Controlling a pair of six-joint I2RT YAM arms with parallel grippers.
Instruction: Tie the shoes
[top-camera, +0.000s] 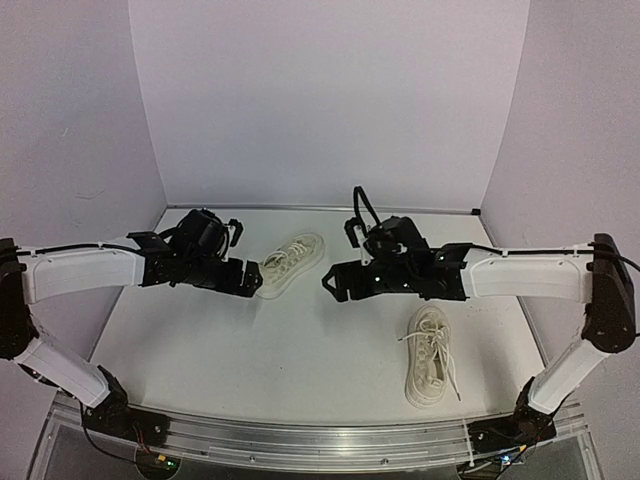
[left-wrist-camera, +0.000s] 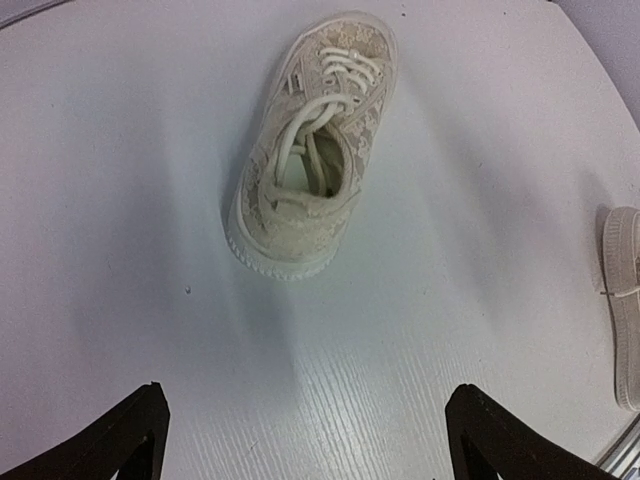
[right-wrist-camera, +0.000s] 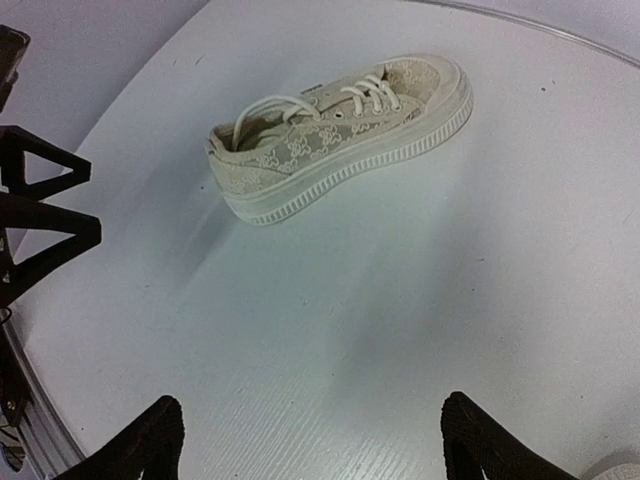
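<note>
The shoes (top-camera: 292, 262) sit loose on the table (top-camera: 300, 350) with nothing pinning them. The likeliest slip, I judge, is a claw shoving the light far shoe (left-wrist-camera: 305, 150) along instead of catching a lace. Its laces (left-wrist-camera: 312, 112) lie flat and looped across the tongue, so they are thin targets that a finger could miss, or snag two at once. Both claws face this shoe from opposite sides and could knock together if they close in at once. The left claw (left-wrist-camera: 308, 435) stands fully open and holds nothing; the far shoe lies straight ahead of it, apart, heel towards its fingers and toe away. The right claw (right-wrist-camera: 310, 440) is also wide open and empty, and the same shoe lies ahead of it, side-on, heel towards the other claw. The near shoe (top-camera: 428, 355) lies back behind the right claw, on the base side of its forearm, with its laces trailing.
</note>
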